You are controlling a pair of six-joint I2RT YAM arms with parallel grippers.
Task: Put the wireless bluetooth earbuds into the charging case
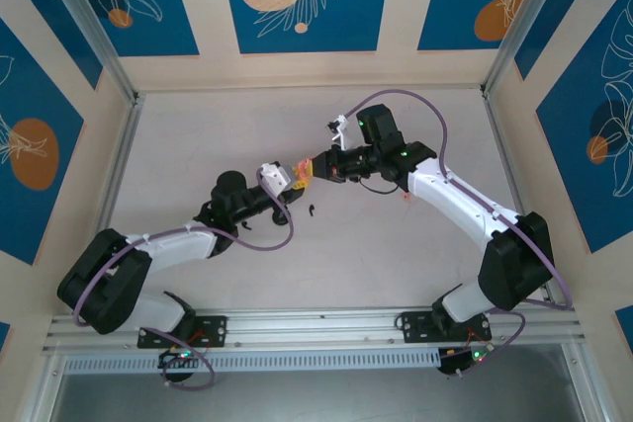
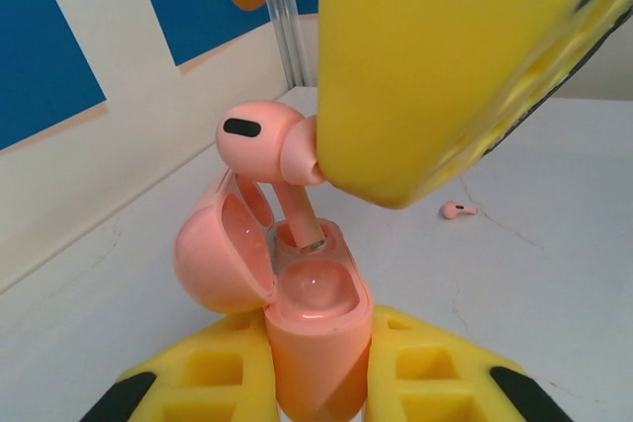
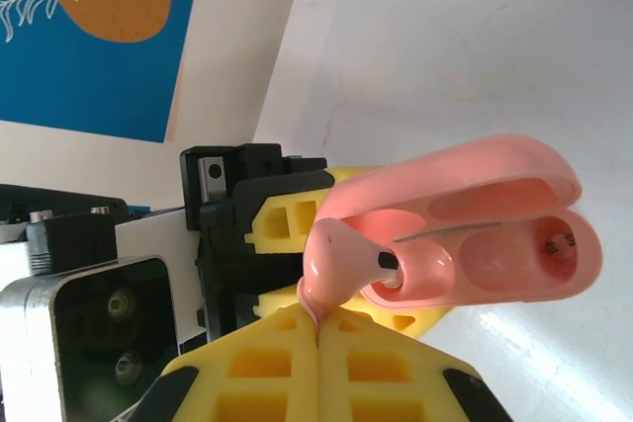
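Arms point(image 1: 455, 195) tip-to-tip, earbud point(image 2: 259, 135) stem in case point(image 2: 316, 343)

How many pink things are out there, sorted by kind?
1 case, lid open, held by the left gripper
2 earbuds: one pinched by the right gripper, stem tip in the case; one lying on the table
Total: 3
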